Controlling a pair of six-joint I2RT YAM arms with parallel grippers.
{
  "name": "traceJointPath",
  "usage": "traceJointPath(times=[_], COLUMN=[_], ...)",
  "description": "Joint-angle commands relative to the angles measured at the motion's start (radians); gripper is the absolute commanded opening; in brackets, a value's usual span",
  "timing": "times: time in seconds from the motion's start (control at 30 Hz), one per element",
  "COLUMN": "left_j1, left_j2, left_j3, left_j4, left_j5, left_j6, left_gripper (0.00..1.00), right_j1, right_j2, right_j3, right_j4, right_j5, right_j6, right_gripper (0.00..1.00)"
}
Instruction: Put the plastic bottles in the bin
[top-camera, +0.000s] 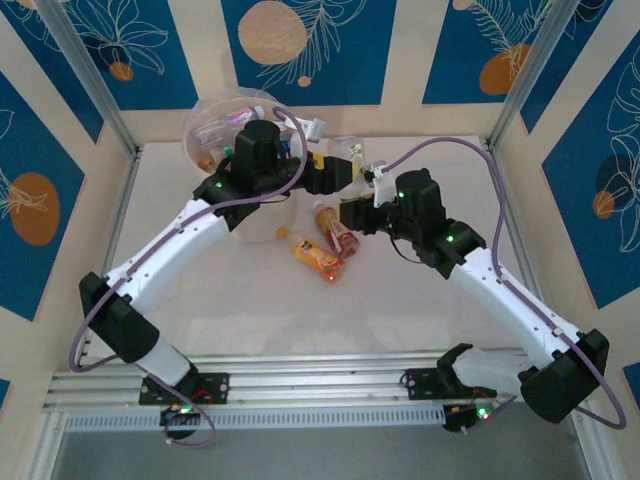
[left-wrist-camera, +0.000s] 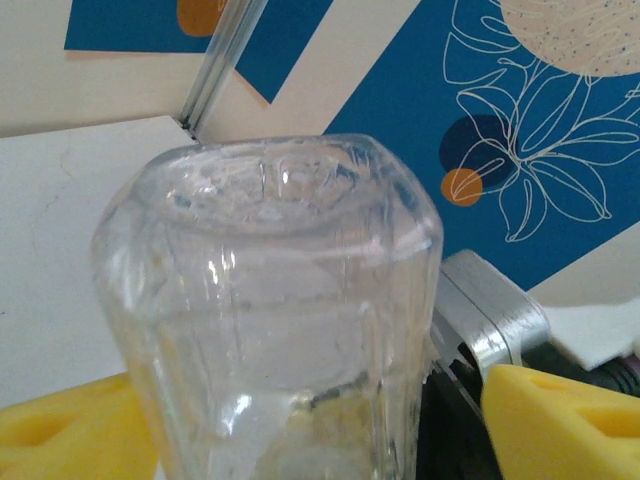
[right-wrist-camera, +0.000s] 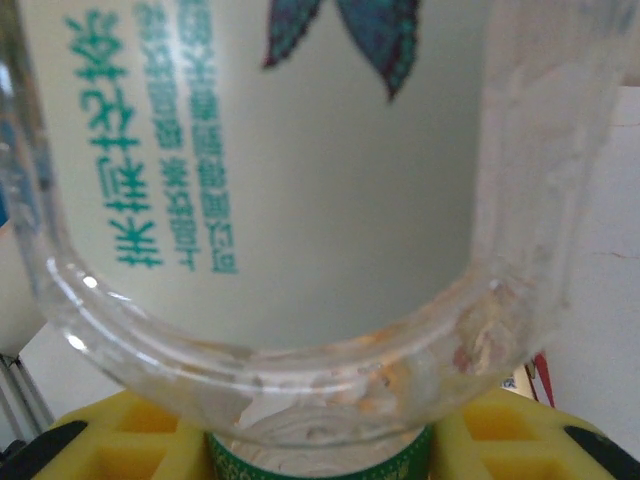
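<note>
A clear plastic bottle (left-wrist-camera: 270, 300) stands between the yellow pads (left-wrist-camera: 565, 420) of my left gripper (left-wrist-camera: 300, 435). The jaws are open, with a gap showing between the bottle and the right pad. From above, this gripper (top-camera: 335, 172) sits just right of the bin (top-camera: 195, 120), a round white bucket holding several bottles. My right gripper (right-wrist-camera: 320, 445) is shut on the green-capped neck of the same bottle, which has a white label and green print (right-wrist-camera: 280, 170). In the top view the right gripper (top-camera: 352, 212) hovers mid-table. Two orange-labelled bottles (top-camera: 318, 256) (top-camera: 338, 232) lie on the table beside it.
Aluminium posts (top-camera: 90, 80) and blue patterned wall panels close the table at the back and sides. The two arms' wrists are close together near the table's back middle. The white tabletop (top-camera: 300, 310) stretches toward the rail at the near edge.
</note>
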Motion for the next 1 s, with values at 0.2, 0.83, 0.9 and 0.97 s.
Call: traceJointPath(times=[0.2, 0.83, 0.9, 0.97], left_j1=[-0.014, -0.014, -0.014, -0.014], left_j2=[0.018, 0.036, 0.032, 0.031], left_j3=[0.044, 0.058, 0.067, 0.088], left_j4=[0.014, 0.018, 0.007, -0.022], left_j5=[0.029, 0.041, 0.034, 0.019], left_j6=[0.006, 0.004, 0.022, 0.052], left_gripper=[0.56, 0.46, 0.41, 0.36], right_j1=[0.033, 0.056, 0.056, 0.056], right_j2=[-0.016, -0.014, -0.014, -0.014], right_j3=[0.021, 0.033, 0.035, 0.040], right_j4=[0.034, 0.041, 0.035, 0.024], right_j5=[0.002, 0.003, 0.012, 0.024], right_j6=[0.002, -0.001, 0.000, -0.001], right_gripper=[0.22, 0.22, 0.25, 0.28])
